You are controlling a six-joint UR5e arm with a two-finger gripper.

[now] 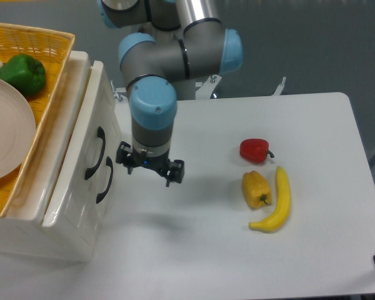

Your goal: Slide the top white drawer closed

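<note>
I'm hovering my gripper (150,169), fingers spread and holding nothing, just at 3 o'clock of the drawer (81,134), clear of its handle (94,154) since the drawer's looking flush, closed.

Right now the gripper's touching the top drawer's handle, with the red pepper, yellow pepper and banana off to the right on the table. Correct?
Not quite. In the fixed camera view the gripper hangs apart from the black handle of the top white drawer, with a gap of bare table between them. The rest holds: red pepper, yellow pepper and banana lie to the right on the table.
</note>
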